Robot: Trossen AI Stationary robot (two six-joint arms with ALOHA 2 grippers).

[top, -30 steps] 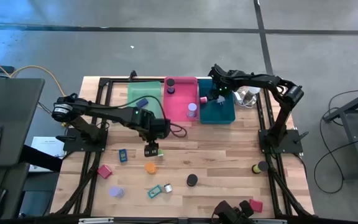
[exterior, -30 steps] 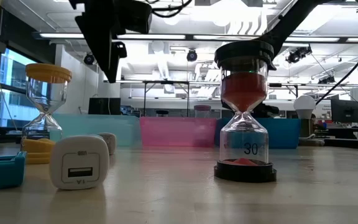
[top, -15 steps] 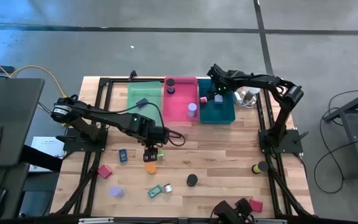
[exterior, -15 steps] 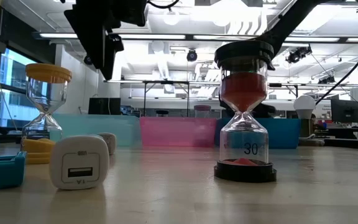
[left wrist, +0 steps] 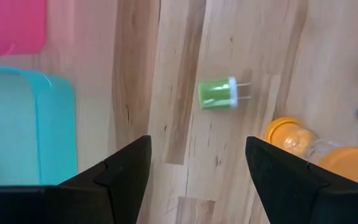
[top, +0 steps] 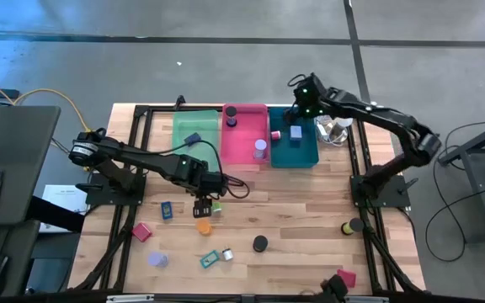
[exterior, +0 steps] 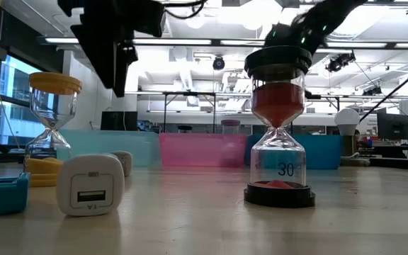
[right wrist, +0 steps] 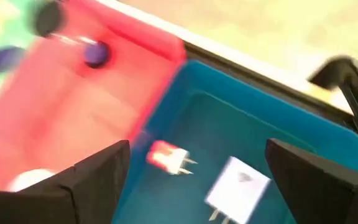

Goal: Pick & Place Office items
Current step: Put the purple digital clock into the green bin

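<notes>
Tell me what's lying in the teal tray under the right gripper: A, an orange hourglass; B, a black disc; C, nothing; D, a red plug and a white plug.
D: the right wrist view shows a red plug and a white plug on the floor of the teal tray.

Three trays stand side by side at the far edge of the wooden table (top: 310, 210): a green tray (top: 194, 123), a pink tray (top: 242, 139) and a teal tray (top: 297, 154). Just beside the teal tray lies a clear plastic lump (top: 337, 130)
</notes>
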